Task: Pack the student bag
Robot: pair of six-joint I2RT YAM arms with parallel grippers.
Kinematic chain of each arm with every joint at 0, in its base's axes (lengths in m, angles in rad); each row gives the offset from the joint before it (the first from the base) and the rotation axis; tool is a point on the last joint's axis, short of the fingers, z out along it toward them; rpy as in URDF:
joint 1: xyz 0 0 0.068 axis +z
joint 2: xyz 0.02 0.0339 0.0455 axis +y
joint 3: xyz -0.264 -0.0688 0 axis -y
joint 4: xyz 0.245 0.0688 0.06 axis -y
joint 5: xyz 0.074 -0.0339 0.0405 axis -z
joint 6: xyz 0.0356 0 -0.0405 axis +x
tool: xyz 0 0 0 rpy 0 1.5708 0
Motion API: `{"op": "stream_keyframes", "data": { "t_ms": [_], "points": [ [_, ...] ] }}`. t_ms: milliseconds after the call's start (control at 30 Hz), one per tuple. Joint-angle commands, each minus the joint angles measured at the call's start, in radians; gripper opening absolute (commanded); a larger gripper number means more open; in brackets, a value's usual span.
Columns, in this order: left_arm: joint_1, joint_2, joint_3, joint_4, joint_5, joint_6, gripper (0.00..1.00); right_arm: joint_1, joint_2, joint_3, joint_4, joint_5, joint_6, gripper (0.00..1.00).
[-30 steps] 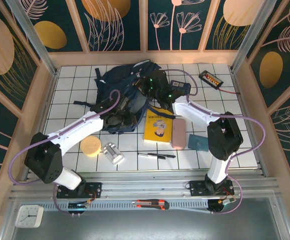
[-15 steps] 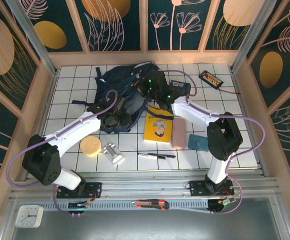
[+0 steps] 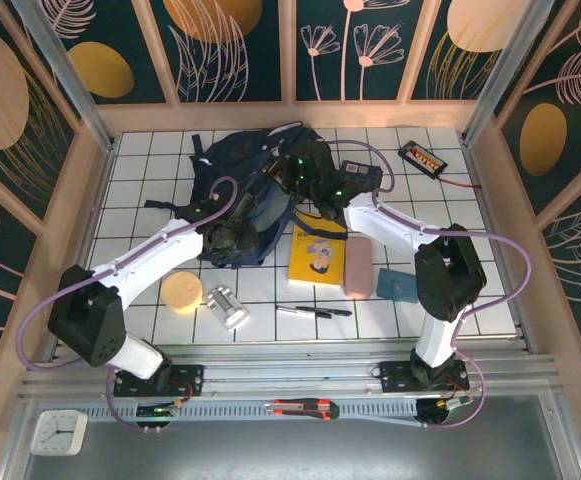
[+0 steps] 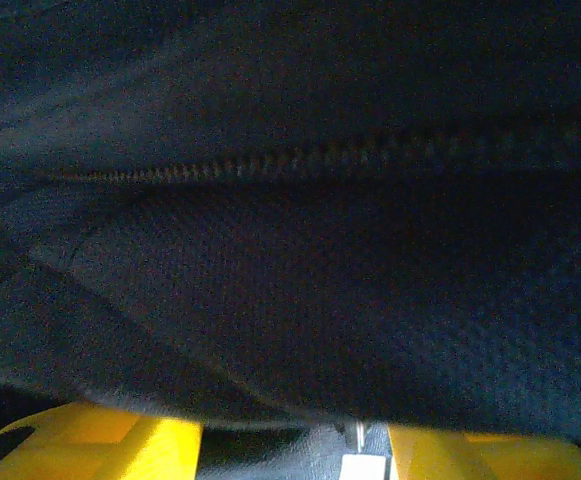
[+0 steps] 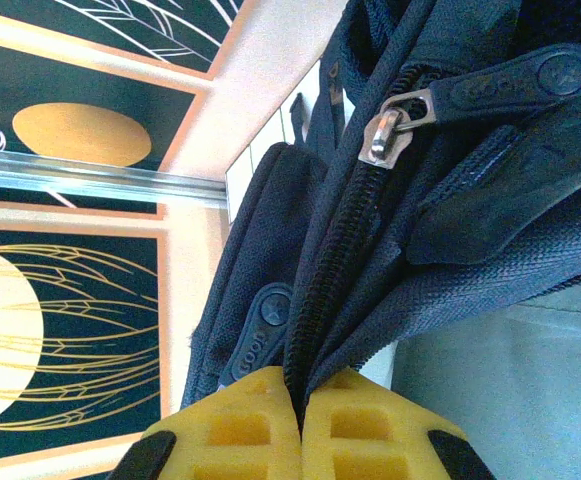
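One sound approach: right end effector (image 5: 300,405), pinching the zipper (image 5: 345,235) edge of the bag (image 3: 232,165), should hold it taut while left end effector (image 3: 232,234), half spread, widens the mouth.

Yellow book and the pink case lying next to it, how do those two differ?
The yellow book is broad and almost square, while the pink case is narrow with rounded corners. The yellow book has a picture on its cover; the pink case looks plain. Both lie flat on the tiled table, side by side, just right of the student bag.
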Motion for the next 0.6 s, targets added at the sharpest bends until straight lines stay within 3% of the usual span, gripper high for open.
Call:
{"op": "stream_keyframes", "data": {
  "t_ms": [0, 300, 433, 567],
  "points": [
    [0.006, 0.046, 0.049, 0.035, 0.045, 0.022, 0.49, 0.012, -0.046, 0.024, 0.121, -0.019, 0.006, 0.00],
    [-0.001, 0.084, 0.084, 0.057, 0.081, 0.019, 0.38, 0.023, -0.041, 0.020, 0.134, -0.019, 0.017, 0.00],
    [0.000, 0.084, 0.054, 0.074, 0.089, 0.017, 0.29, 0.024, -0.039, 0.024, 0.134, -0.022, 0.019, 0.00],
    [0.000, 0.095, 0.034, 0.092, 0.091, 0.014, 0.28, 0.028, -0.040, 0.025, 0.138, -0.024, 0.024, 0.00]
  ]
}}
